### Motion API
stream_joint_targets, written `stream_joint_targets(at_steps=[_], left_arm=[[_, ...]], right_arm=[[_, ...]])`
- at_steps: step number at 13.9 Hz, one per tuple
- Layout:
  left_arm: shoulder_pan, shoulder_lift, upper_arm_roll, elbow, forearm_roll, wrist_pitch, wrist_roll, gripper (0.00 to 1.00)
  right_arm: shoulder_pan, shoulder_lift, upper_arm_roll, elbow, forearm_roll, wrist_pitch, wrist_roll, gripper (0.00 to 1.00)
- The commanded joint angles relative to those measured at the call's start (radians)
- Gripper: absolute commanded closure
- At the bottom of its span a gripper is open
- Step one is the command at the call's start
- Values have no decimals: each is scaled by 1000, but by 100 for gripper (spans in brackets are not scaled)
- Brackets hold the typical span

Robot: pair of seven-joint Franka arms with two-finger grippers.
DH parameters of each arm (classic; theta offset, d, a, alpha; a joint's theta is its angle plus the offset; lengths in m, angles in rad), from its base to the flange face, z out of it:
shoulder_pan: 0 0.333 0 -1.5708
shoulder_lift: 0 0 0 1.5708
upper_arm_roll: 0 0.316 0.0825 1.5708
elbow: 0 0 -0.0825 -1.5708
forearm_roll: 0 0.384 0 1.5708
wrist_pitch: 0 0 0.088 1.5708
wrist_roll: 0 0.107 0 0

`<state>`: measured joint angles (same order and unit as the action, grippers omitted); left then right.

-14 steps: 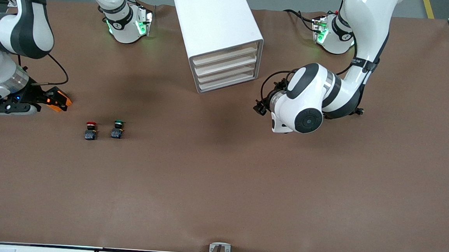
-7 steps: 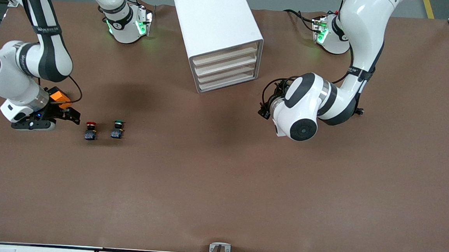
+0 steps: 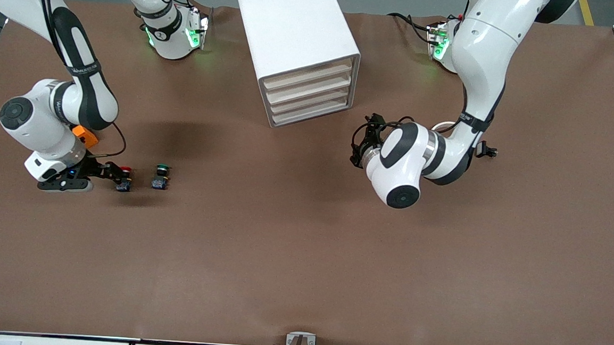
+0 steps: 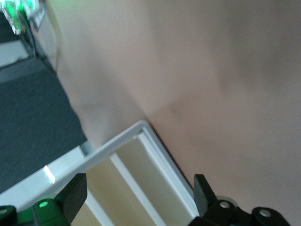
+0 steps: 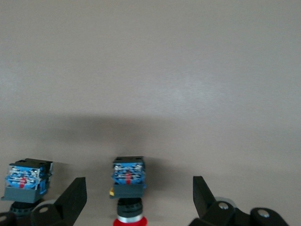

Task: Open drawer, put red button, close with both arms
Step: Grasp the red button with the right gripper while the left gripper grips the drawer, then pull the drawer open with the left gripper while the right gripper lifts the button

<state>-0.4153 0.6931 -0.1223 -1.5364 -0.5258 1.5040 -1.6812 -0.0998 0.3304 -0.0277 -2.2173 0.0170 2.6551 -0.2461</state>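
Observation:
The red button (image 3: 124, 172) stands on the brown table near the right arm's end. It shows close up in the right wrist view (image 5: 128, 184). My right gripper (image 3: 116, 173) is above the button and open, still coming down, with no contact (image 5: 138, 197). The white cabinet (image 3: 299, 44) stands near the arms' bases. Its top drawer (image 3: 308, 76) is shut. My left gripper (image 3: 363, 146) is open and empty beside the cabinet's front, toward the left arm's end. The left wrist view shows a cabinet corner (image 4: 141, 128) and beige drawer fronts between the open fingers (image 4: 138, 197).
A same-shaped switch with a green cap (image 3: 161, 177) stands right beside the red one, toward the left arm's end, and shows in the right wrist view (image 5: 26, 181). The three lower drawers (image 3: 311, 104) are shut. Bare brown table spreads nearer the front camera.
My right arm has swung down and across to the red button, which is still below its open fingers. My left arm's wrist has shifted a little, staying by the cabinet's front.

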Motion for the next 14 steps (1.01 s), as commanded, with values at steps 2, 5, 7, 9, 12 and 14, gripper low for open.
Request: stream_joint_targets(at_steps=[2,5,7,9,12,14], left_arm=[[4,29,-10,28,-107,-129,-55,0],[1,75,-26,28,-166,-162,-181,0],[4,109,-39,25,-168,-177,-236,0],[4,124,-40,21,-171,-182,-242,0],[6,132,-42,12,-209,-183,-276,0],[7,144,-42,12,-242,-206,-313,0]], right_arm=[[14,57,5,-2,8,61,1,0],[12,91,3,-4,8,103,1,0],[11,107,5,-4,8,114,2,0],[8,110,5,-10,8,118,10,0],[6,113,5,-18,8,120,10,0],[6,119,5,-28,8,127,8,2]])
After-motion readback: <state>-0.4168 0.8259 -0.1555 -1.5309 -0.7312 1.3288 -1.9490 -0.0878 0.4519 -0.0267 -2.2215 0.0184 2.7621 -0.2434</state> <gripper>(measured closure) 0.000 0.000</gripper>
